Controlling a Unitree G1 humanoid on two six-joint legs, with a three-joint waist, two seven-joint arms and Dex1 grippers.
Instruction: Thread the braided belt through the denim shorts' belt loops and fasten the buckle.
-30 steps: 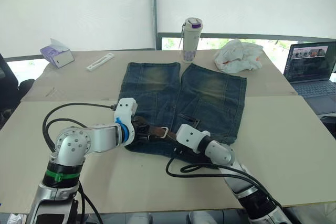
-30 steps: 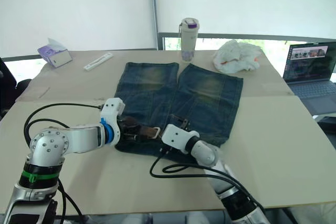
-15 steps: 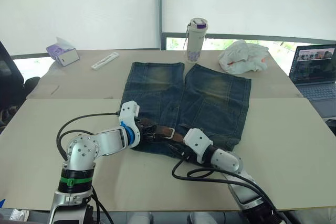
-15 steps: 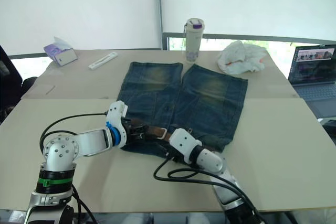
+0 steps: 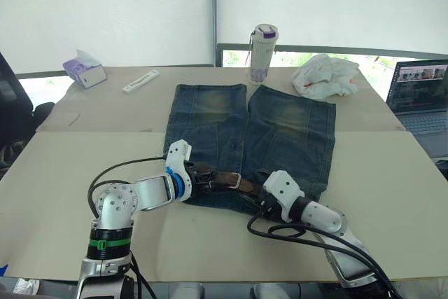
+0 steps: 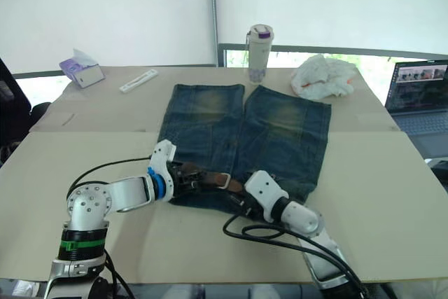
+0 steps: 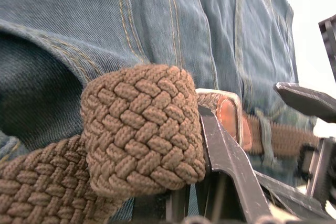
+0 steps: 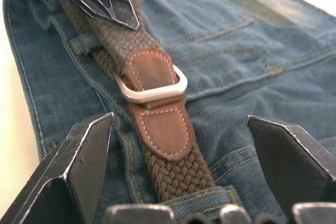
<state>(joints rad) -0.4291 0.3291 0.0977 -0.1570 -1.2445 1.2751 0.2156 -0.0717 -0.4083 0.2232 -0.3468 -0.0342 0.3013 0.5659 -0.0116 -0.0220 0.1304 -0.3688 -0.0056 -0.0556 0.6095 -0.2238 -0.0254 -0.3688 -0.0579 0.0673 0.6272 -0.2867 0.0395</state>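
- Lying along the near waistband of the denim shorts (image 5: 252,134), the braided belt (image 8: 168,145) carries its buckle (image 8: 152,90) near the middle.
- Right gripper (image 8: 178,145): fingers spread wide either side of the belt, holding nothing.
- Left gripper (image 6: 187,177): its fingers (image 7: 231,161) touch a folded belt loop-over; grip unclear.
- Beyond the shorts, a bottle (image 5: 260,54) stands on the table (image 5: 392,194).

Two silver-grey metal arms with white wrist housings are seen; a blue ring marks the left wrist, a green band its upright section, and black cables are looped alongside both.
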